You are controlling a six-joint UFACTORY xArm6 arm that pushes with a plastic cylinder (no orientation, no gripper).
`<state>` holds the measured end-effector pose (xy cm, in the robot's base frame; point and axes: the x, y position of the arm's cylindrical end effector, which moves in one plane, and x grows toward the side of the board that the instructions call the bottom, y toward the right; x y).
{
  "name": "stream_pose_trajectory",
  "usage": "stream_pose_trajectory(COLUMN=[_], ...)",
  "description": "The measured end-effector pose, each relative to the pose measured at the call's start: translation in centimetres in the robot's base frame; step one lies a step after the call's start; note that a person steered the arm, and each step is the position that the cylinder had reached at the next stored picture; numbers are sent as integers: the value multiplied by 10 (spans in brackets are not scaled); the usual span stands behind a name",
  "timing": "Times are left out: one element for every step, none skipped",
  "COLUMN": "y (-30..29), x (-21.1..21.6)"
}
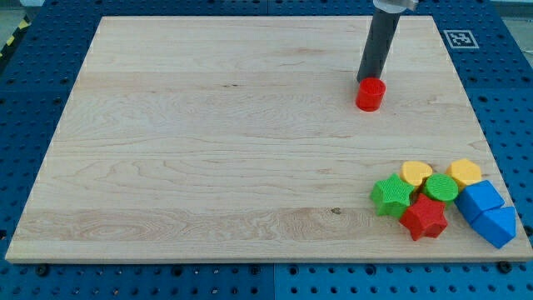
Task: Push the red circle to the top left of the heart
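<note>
- No pincer on this rig, so nothing was clenched or released; I just had my tip (364,80), the bottom end of a dark rod.
- My tip sat touching the red circle (371,94) on its upper-left side, up in the surface's (208,150) top right area.
- The yellow heart (415,173) was well apart, in the cluster at the view's bottom right, next to the green star (391,195) and green circle (441,187).
- So the circle needed to go down and a bit right, and I reckon my tip was already on roughly the right side for that shove.

straight dark grey rod (379,46)
</note>
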<state>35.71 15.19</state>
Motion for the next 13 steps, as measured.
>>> stream_pose_trajectory(y=[0,0,0,0,0,0,0,-3,-26,-50,-52,-51,-45], x=[5,13,25,41,60,78,94,96,96,96,96,99,110])
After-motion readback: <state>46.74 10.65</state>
